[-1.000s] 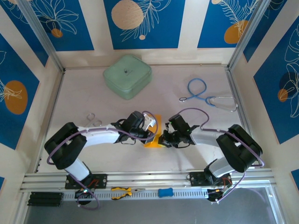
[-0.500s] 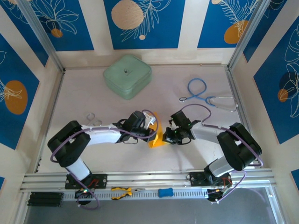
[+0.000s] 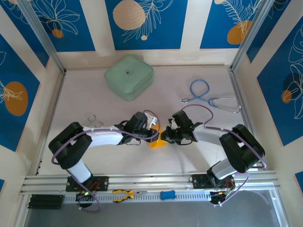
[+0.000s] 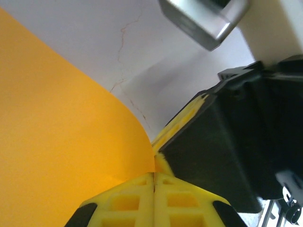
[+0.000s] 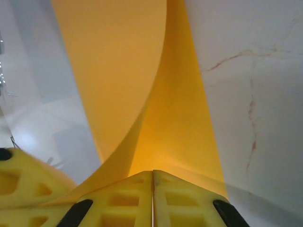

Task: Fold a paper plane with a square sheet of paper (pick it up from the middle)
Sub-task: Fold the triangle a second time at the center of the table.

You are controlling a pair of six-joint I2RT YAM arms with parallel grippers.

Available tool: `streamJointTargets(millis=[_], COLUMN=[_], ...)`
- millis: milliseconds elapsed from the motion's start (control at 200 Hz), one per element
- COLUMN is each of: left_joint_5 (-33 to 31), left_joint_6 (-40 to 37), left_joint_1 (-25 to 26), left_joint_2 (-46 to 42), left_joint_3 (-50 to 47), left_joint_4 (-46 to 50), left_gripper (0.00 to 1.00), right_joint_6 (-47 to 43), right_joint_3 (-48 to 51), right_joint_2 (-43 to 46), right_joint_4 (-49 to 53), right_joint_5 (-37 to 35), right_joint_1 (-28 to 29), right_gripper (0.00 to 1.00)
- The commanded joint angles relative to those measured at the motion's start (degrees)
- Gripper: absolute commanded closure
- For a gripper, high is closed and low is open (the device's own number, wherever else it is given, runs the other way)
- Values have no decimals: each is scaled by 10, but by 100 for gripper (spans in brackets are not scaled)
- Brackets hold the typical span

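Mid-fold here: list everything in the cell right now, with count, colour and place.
square sheet of orange-yellow paper: 1, orange-yellow, table centre, curled between the grippers
mint-green rounded square case: 1, mint green, far side, left of centre
blue-and-grey looped tubing: 1, blue and grey, far right
small metal wire hooks: seemingly 2, silver, left, beside the left arm
yellow-handled pliers: 1, yellow and black, on the near rail
small blue block: 1, blue, near rail, right of the pliers
white table: 1, white, under everything
left gripper: 1, yellow fingers, shut on the sheet
right gripper: 1, yellow fingers, shut on the sheet
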State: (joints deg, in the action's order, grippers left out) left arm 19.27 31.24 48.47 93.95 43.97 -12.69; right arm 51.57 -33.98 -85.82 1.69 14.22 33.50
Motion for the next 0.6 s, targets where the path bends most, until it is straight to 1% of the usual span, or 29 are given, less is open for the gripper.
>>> streamJointTargets(millis=[0, 205, 400, 595], left_joint_5=[-3, 0, -3, -24], left_joint_6=[3, 1, -13, -35], left_joint_1=[-7, -7, -9, -22], left_joint_2=[4, 4, 7, 7], left_joint_3=[-5, -4, 2, -1], left_joint_4=[-8, -6, 13, 42], left_gripper=[100, 100, 100, 100], right_joint_6=[15, 27, 15, 10], right_joint_3=[5, 19, 19, 40], right_joint_2=[-15, -32, -54, -47], right_joint_4=[-25, -65, -6, -8], right_joint_5=[13, 24, -8, -7], right_joint_1=[5, 5, 4, 0], right_gripper=[90, 90, 91, 91])
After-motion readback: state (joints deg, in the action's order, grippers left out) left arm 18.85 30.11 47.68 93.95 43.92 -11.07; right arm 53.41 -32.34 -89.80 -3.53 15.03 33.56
